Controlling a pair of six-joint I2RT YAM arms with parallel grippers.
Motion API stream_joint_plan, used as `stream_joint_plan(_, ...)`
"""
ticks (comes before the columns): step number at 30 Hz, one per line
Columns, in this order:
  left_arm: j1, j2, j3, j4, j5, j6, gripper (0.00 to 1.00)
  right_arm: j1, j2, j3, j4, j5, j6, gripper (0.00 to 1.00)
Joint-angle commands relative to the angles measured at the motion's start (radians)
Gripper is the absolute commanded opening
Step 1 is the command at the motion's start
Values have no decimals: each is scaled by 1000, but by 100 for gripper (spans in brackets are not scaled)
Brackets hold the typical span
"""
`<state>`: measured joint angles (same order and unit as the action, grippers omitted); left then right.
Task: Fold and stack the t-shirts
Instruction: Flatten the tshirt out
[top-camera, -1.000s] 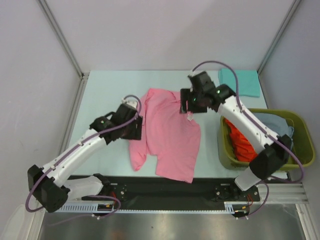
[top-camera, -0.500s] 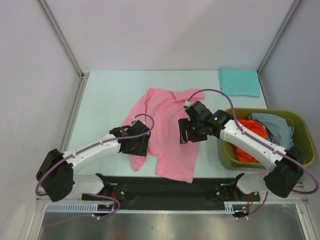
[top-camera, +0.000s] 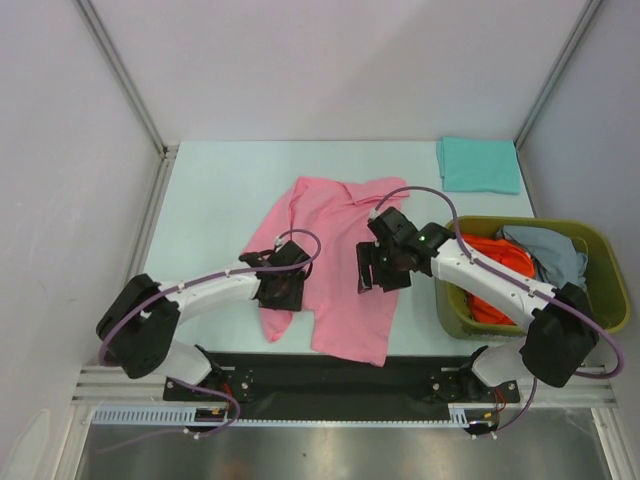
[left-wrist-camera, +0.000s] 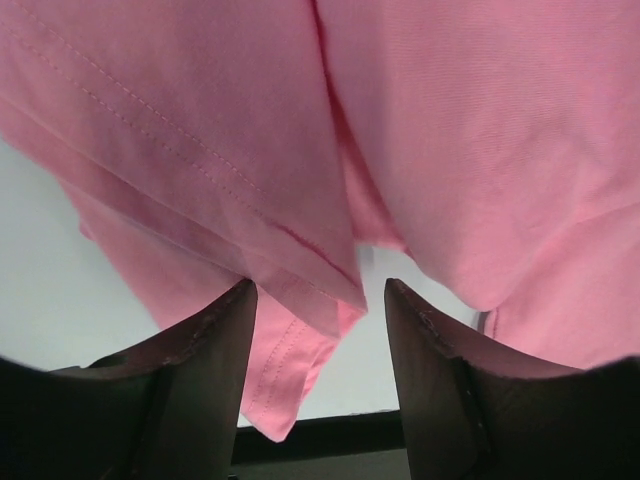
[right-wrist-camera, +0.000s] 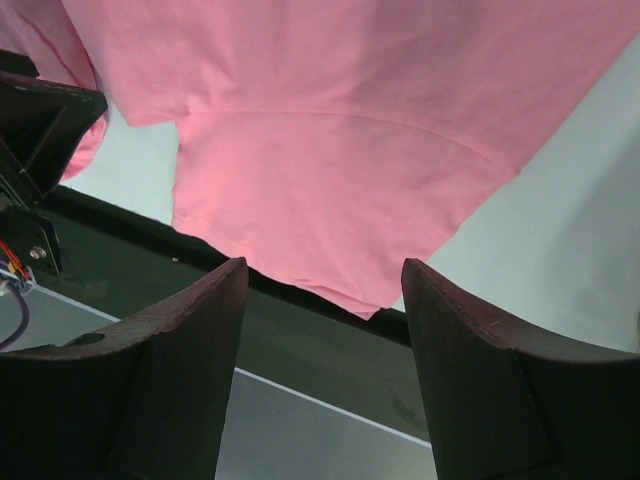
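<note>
Left gripper (top-camera: 283, 290) hangs spread and empty over the bottom hem of the pink shirt (top-camera: 335, 260); right gripper (top-camera: 378, 268), likewise spread, over its right side; shirt lies mid-table, a sleeve reaching the near edge; table (top-camera: 210, 190) shows open left of it and behind.

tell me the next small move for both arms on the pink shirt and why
Probably lower both and close on cloth. The left gripper and right gripper hover over the pink t-shirt with jaws open, holding nothing; the left is above the bottom hem, the right above the body near a sleeve, so nothing is gripped yet for a fold.
</note>
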<state>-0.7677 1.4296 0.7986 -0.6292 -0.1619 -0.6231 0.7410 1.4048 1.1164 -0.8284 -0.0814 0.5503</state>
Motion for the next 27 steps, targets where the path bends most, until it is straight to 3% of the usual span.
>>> stream_joint_plan(1,-2,29,30,6,-2,-26,59,-26,10,-10,37,-11,22,69)
stream_joint_plan(3,-2,40,33,3,-24,-26,47,-34,17,-15,43,-17,26,68)
stream_joint_plan(7,-2,48,51,2,-42,-23,36,-38,49,-18,61,-18,28,67)
stream_joint_plan(10,-2,5,69,-39,-77,-24,22,-40,103,-21,72,-15,16,64)
stream_joint_plan(16,11,-162,102,-130,-140,-20,18,-57,241,10,90,19,14,52)
stream_joint_plan(18,34,-199,111,-182,-152,-17,8,-84,273,10,98,14,28,50)
stream_joint_plan(20,97,-251,114,-207,-163,5,0,-98,318,19,103,25,33,49)
stream_joint_plan(27,431,-275,111,-169,-157,166,1,-143,445,109,78,80,10,50)
